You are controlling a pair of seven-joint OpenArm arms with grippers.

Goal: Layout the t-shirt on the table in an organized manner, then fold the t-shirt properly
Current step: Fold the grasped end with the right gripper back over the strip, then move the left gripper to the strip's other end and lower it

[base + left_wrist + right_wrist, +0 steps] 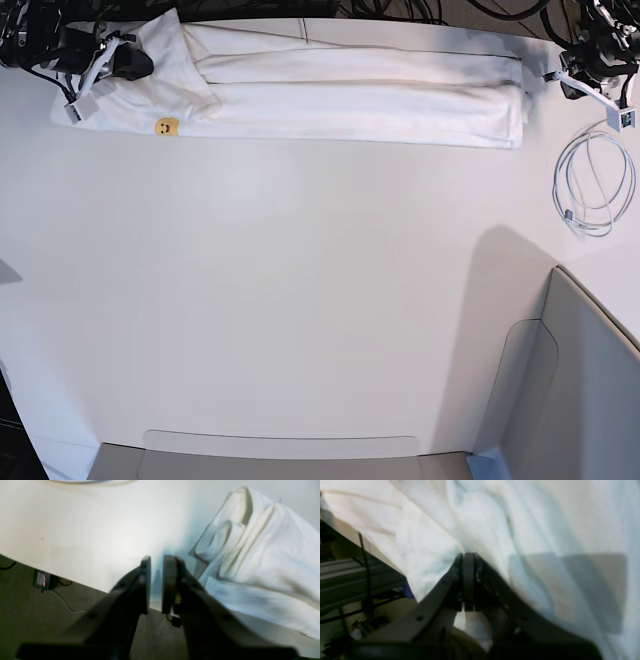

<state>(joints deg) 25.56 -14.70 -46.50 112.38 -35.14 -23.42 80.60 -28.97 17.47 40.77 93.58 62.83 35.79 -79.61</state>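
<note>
Nearest the base camera: a grey angular bin (560, 400) at the lower right corner, a grey strip along the near edge. Beyond, a broad bare stretch of white tabletop (300, 300). Farther right, a coiled white cable (592, 182) lying flat, well apart from the cloth.

Along the far edge: the t-shirt (350, 100), folded into a long narrow band running left to right, layers stacked in lengthwise pleats, one sleeve splayed at the left end with a small yellow mark by its lower hem.

At that left end, over the sleeve: the right pincer (468, 580), fingers pressed flat together with no gap in the wrist view, white fabric filling everything ahead and lying just under the tips; whether any cloth sits between the pads, cannot tell.

At the far right corner, just beyond the band's right end: the left pincer (157, 585), fingers nearly together with a slim gap, nothing between them, poised over the tabletop edge, rumpled shirt folds just beside on its right, not touching.
</note>
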